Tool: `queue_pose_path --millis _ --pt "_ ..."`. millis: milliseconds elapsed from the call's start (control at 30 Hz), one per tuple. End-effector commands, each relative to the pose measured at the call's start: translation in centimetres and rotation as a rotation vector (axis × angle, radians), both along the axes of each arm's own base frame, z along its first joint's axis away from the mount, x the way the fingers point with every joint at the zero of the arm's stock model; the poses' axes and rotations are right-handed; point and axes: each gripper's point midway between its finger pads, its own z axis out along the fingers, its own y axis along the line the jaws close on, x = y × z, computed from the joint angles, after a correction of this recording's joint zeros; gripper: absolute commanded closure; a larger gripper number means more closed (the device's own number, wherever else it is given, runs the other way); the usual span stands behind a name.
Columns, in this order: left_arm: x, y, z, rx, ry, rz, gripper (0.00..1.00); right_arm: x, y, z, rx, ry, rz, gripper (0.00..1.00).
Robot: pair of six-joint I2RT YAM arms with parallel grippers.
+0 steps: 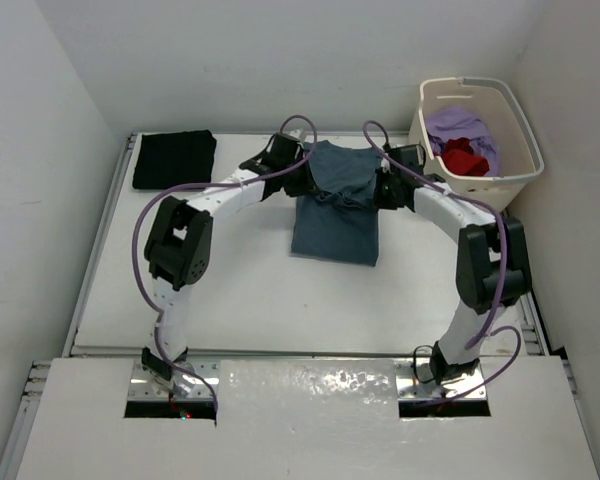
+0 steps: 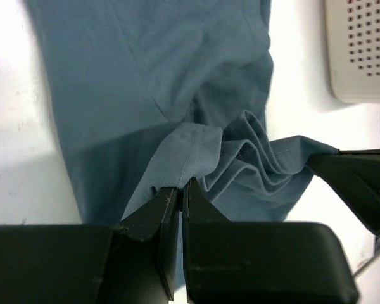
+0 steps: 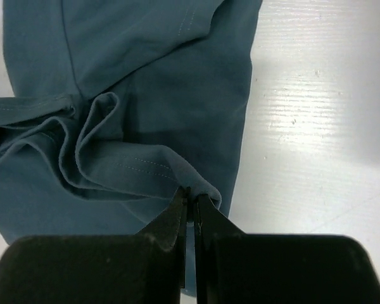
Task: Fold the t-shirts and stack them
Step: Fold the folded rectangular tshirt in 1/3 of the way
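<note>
Your left gripper and right gripper each pinch opposite side edges of the blue t-shirt, whose long axis runs near-to-far between them.

no readable text, labels or numbers

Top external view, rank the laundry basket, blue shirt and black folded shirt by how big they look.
1. laundry basket
2. blue shirt, not far behind, partly covered
3. black folded shirt, clearly smallest
</note>
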Motion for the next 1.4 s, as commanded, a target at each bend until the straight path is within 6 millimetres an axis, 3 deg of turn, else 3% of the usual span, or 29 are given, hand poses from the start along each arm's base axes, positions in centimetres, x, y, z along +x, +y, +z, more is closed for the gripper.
queue_pose_path --millis 0,233,400,467,500,533,567,600,667,700,733,800,833,867,900,933,1000,1033,1067,1133,1167,1200,1333,1367 --pt "2.1 -0.1 0.8 -0.009 -0.041 -0.014 1.0 2.7 0.0 1.3 0.034 -0.066 0.009 1.0" --pt "3.6 0.7 -2.0 0.003 0.016 0.03 1.0 4.3 0.0 -1.9 0.052 -0.007 -0.01 1.0" --pt "4.4 1.6 -3.3 0.039 0.046 0.074 0.99 5.8 -0.2 -2.7 0.056 -0.016 -0.017 0.79" --pt "4.6 2.1 -3.5 0.048 0.047 0.093 0.78 6.4 -0.3 -2.4 0.05 -0.013 -0.02 0.64" --pt "4.9 2.2 -3.2 0.044 0.044 0.097 0.53 6.5 -0.3 -2.4 0.049 -0.007 -0.017 0.58" --pt "4.9 2.3 -3.1 0.046 0.046 0.098 0.42 6.8 -0.3 -1.8 0.051 -0.016 -0.017 0.53" --pt "5.0 2.4 -2.5 0.046 0.045 0.101 0.26 6.7 -0.1 -1.6 0.053 -0.016 -0.008 0.41" --pt "5.0 2.5 -2.2 0.049 0.038 0.097 0.18 6.6 -0.1 -0.8 0.057 -0.029 -0.003 0.34" --pt "5.1 2.9 -0.8 0.056 0.014 0.11 0.13 6.2 -0.2 0.0 0.057 -0.038 0.004 0.04" --pt "4.8 3.1 -0.6 0.062 0.012 0.113 0.02 5.8 -0.3 0.2 0.051 -0.03 0.004 0.01" --pt "4.7 3.3 1.0 0.053 -0.014 0.118 0.0 5.1 -0.4 0.9 0.054 -0.033 -0.001 0.01" --pt "3.8 3.8 1.1 0.054 -0.015 0.119 0.0 4.3 -0.1 2.6 0.081 -0.07 0.009 0.01" --pt "3.4 3.9 2.5 0.04 -0.034 0.123 0.0 3.0 0.1 1.6 0.095 -0.045 0.019 0.01" --pt "2.5 4.3 1.5 0.048 -0.012 0.125 0.0 2.6 1.2 2.0 0.139 -0.054 0.056 0.01" --pt "2.0 4.6 2.5 0.039 -0.023 0.13 0.0 1.9 2.1 2.3 0.157 -0.051 0.085 0.01" --pt "0.9 5.1 1.2 0.054 0.007 0.131 0.0 1.0 3.0 1.9 0.165 -0.034 0.133 0.01" --pt "-0.2 5.7 0.8 0.061 0.025 0.146 0.0 0.2 4.5 1.6 0.151 -0.029 0.183 0.01" --pt "-0.7 6.0 1.7 0.053 0.01 0.148 0.0 -0.4 6.0 1.4 0.147 -0.027 0.225 0.01" --pt "-1.7 6.5 0.5 0.068 0.037 0.154 0.0 -0.5 6.6 0.8 0.143 -0.013 0.233 0.01" --pt "-2.5 7.3 1.1 0.077 0.029 0.168 0.0 -0.3 7.8 0.3 0.157 0.0 0.239 0.01" --pt "-3.4 7.9 0.1 0.098 0.055 0.178 0.0 0.0 8.1 -0.5 0.166 0.013 0.228 0.01" --pt "-3.7 8.3 0.8 0.099 0.041 0.187 0.0 0.6 8.4 -0.4 0.173 0.003 0.223 0.01" --pt "-5.7 9.9 -0.5 0.126 0.074 0.214 0.0 2.6 9.7 -1.0 0.202 -0.013 0.229 0.01" --pt "-6.0 10.0 -0.6 0.127 0.079 0.217 0.0 2.9 9.8 -2.0 0.203 0.006 0.22 0.01"
